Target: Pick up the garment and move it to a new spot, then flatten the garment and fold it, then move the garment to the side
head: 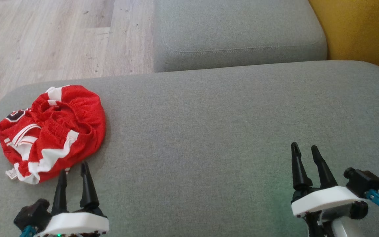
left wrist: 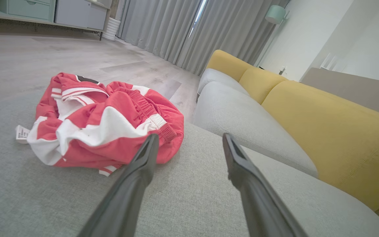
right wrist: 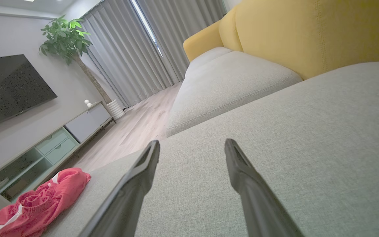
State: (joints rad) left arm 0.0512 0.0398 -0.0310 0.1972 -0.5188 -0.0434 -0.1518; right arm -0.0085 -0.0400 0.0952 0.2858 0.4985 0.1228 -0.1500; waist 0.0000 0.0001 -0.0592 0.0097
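Toward the left edge of the head view, at mid-height: one crumpled red mesh garment with white stripes and a dark number patch, bunched in a rounded heap on the wide grey fabric sofa cushion, close to the cushion's left rim, with a white care label poking out at its lower left. Lower left of that view: left gripper, its two dark fingers spread wide and holding nothing, tips just short of the heap's near hem; whether they touch the cloth cannot be told. Lower right: right gripper, fingers likewise parted and empty, over bare cushion and well apart from the garment. Upper left: pale wood-plank floor. Upper right: mustard-yellow backrest. Step in hand, by judgement: the first pick-up, not yet begun; the garment is neither flattened nor folded. Next move calls for the left gripper to advance a little up and left in the frame, settle onto a raised fold and close on enough cloth to lift the whole heap; thin mesh may slip or trail, so a deep bite seems wise. The bare grey expanse at frame centre offers a likely new spot.
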